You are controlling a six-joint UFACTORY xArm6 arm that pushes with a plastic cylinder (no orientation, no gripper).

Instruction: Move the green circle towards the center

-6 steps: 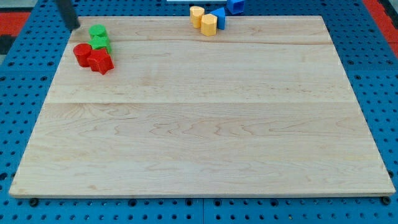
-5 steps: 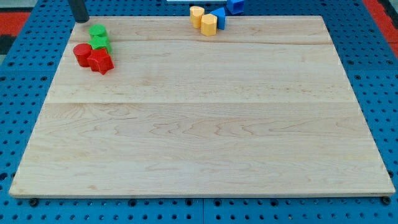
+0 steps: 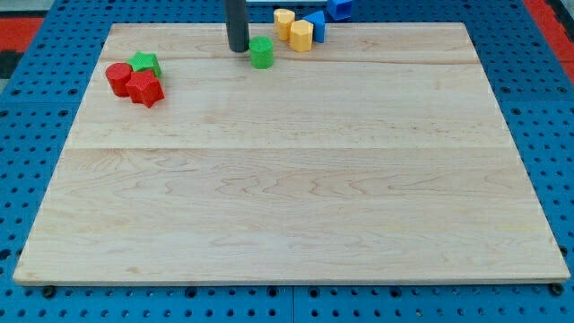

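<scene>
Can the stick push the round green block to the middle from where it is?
Probably not straight away: my tip sits left of the green circle, so a push goes sideways. It should first go round above it; nothing blocks that.

The green circle point(image 3: 261, 53) is a short, bright green cylinder standing upright on its flat base, its round top face turned up. It sits on the pale wooden board point(image 3: 287, 179) near the view's top edge — a little left of the board's middle line and well above its centre. My tip point(image 3: 238, 48) is just beside it on the view's left — whether the two touch cannot be made out
</scene>
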